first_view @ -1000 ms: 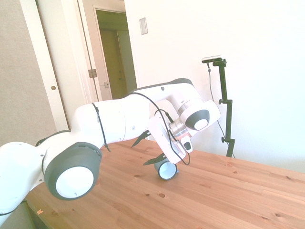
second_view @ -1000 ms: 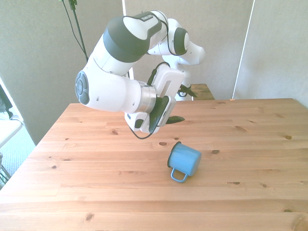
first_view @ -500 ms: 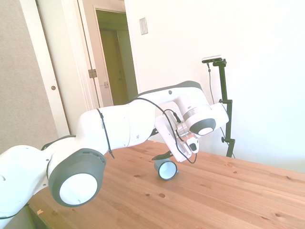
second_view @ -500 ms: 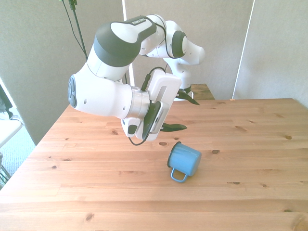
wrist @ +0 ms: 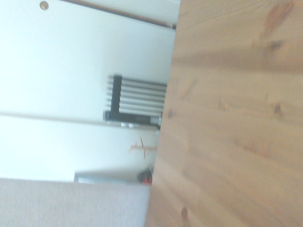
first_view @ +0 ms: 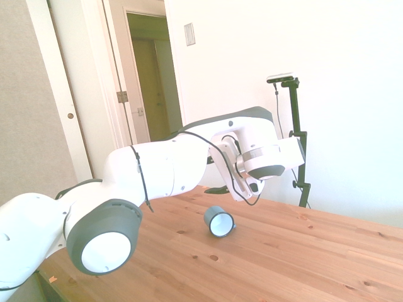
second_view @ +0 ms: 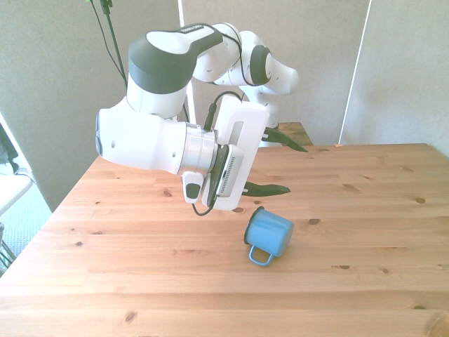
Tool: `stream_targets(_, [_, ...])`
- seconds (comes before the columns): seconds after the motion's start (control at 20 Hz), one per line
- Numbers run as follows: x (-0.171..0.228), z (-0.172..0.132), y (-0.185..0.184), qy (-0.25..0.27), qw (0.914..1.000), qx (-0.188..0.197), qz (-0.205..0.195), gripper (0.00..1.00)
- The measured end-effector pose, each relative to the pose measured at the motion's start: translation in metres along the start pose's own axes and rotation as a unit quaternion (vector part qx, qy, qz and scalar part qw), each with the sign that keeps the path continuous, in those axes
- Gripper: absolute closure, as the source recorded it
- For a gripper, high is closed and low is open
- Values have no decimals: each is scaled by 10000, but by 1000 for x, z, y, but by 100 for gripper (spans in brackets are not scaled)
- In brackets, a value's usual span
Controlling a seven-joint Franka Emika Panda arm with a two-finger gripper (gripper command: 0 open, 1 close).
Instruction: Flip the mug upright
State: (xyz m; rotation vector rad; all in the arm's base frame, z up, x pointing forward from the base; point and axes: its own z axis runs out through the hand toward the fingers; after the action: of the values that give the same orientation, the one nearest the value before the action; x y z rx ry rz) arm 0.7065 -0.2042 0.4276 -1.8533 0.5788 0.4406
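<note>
The mug [second_view: 269, 234] is light blue and lies on its side on the wooden table [second_view: 126, 281], with its loop handle toward the table's front edge. In the side view the mug [first_view: 219, 222] shows its white inside and dark rim. My gripper [second_view: 297, 169] hovers above and just behind the mug. It is open, and its two dark fingers point toward the front view's right. Both fingers hang well clear of the mug. Nothing is between the fingers. The wrist view holds only table [wrist: 236, 118] and wall, no mug.
The arm's large white elbow [second_view: 144, 137] hangs over the table at the front view's left. Grey panels [second_view: 400, 70] stand behind the table. A doorway [first_view: 148, 75] shows in the side view, and a table edge [wrist: 161, 142] in the wrist view.
The hand has risen off the mug and shifted, and the fingers still point sideways toward the front view's right. The mug has not moved.
</note>
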Motion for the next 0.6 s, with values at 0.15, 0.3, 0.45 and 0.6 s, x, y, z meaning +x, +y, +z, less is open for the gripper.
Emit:
stream_targets(0.15, [14,-10,-3,496,9978,444,-35,0])
stream_targets(0.3, [19,-11,0,590,9968,528,-82,0])
stream_targets(0.45, [21,-13,-4,684,9948,741,-105,0])
stream_targets(0.6, [26,-18,-9,908,9899,1082,-105,0])
